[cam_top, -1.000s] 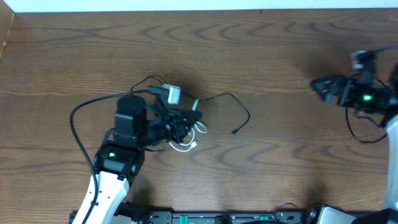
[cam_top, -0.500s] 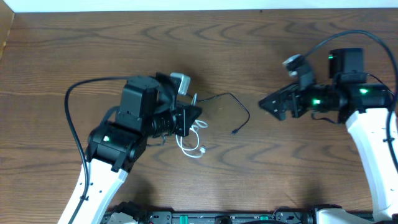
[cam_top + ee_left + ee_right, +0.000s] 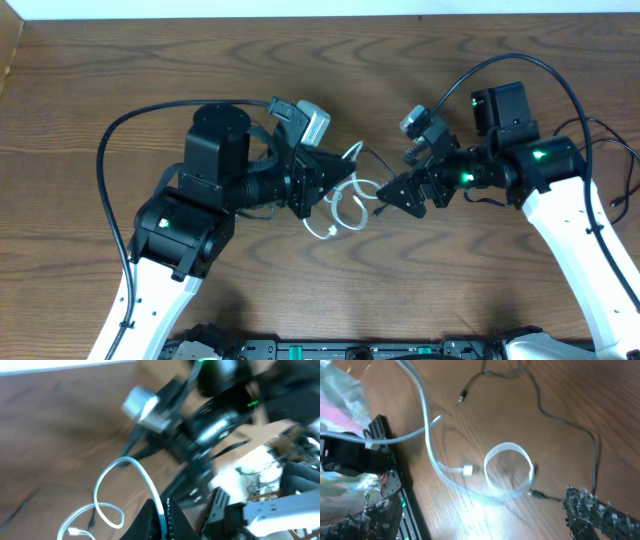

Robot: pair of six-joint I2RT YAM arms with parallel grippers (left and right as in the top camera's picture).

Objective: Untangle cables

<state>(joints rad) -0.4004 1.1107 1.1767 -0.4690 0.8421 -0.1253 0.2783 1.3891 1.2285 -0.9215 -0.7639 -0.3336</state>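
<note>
Above the middle of the wooden table [image 3: 120, 80] hangs the white cable [image 3: 507, 448], clenched in our left gripper [image 3: 162, 515], and on the table lies the black cable [image 3: 540, 407], near which our right gripper [image 3: 395, 195] gapes empty, and we judge both light, limp and slippery, so best pinched near a plug

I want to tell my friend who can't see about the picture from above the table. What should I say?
The left arm and right arm point at each other over a brown wooden table, with a looped white cable and a thin black cable between them. The left fingers are shut on the white cable; the right fingers are open beside it.
</note>
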